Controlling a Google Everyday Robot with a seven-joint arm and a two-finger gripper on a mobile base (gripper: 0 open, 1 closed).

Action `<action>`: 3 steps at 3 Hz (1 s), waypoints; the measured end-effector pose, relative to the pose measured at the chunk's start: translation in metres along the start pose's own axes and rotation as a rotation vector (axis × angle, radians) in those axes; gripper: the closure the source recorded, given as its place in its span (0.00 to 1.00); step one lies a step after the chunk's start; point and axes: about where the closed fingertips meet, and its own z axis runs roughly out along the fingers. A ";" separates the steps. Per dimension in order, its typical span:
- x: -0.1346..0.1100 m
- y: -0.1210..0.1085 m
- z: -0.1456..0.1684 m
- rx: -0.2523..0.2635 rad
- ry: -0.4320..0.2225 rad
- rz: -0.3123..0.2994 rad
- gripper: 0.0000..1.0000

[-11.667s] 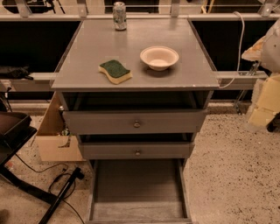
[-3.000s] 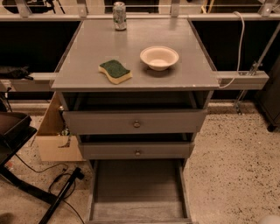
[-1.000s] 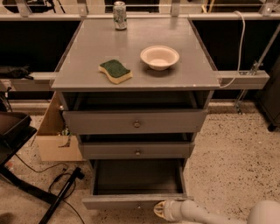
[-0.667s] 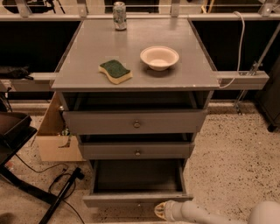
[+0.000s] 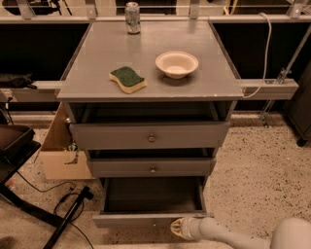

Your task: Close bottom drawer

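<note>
Low at the frame's bottom edge, the pincer [image 5: 177,227] lay against the front of the bottom drawer [image 5: 127,220], near its right end. It was closed. The arm [image 5: 228,234] behind it was cut off at the lower right corner. That drawer stood pulled out beneath the two others, its knob hard to make out and its floor in shadow. Three drawers in all: the top drawer [image 5: 151,137] and middle drawer [image 5: 152,168] each sat slightly out. On the tabletop [image 5: 97,53] stood one can [image 5: 132,10], one sponge [image 5: 128,79] and one bowl [image 5: 177,63]. One cardboard box [image 5: 58,160] stood at the left, partly hidden by the cabinet
</note>
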 end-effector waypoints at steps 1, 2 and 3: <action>-0.005 -0.018 -0.001 0.023 0.002 -0.004 1.00; -0.013 -0.053 -0.003 0.068 0.006 -0.010 1.00; -0.014 -0.057 -0.004 0.075 0.007 -0.011 1.00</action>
